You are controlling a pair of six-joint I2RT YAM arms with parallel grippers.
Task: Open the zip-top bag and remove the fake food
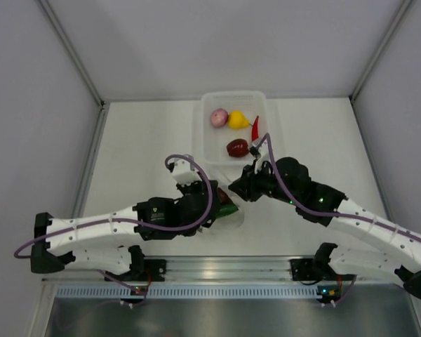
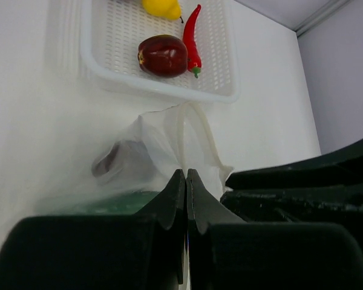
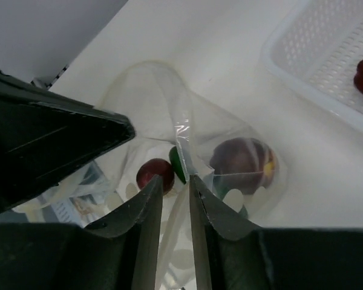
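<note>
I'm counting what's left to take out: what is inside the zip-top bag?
Inside the zip-top bag show a dark purple piece, a small dark red piece and a green piece. Anything lower is hidden behind the right gripper.

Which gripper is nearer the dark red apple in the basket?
Right: the right gripper is at the zip-top bag just short of the apple; left gripper pinches it farther back.

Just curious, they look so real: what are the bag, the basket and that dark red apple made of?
The bag looks like thin clear plastic film: crinkled, see-through. The basket: rigid white plastic, perforated, matte. The apple: probably hard plastic, glossy highlight.
</note>
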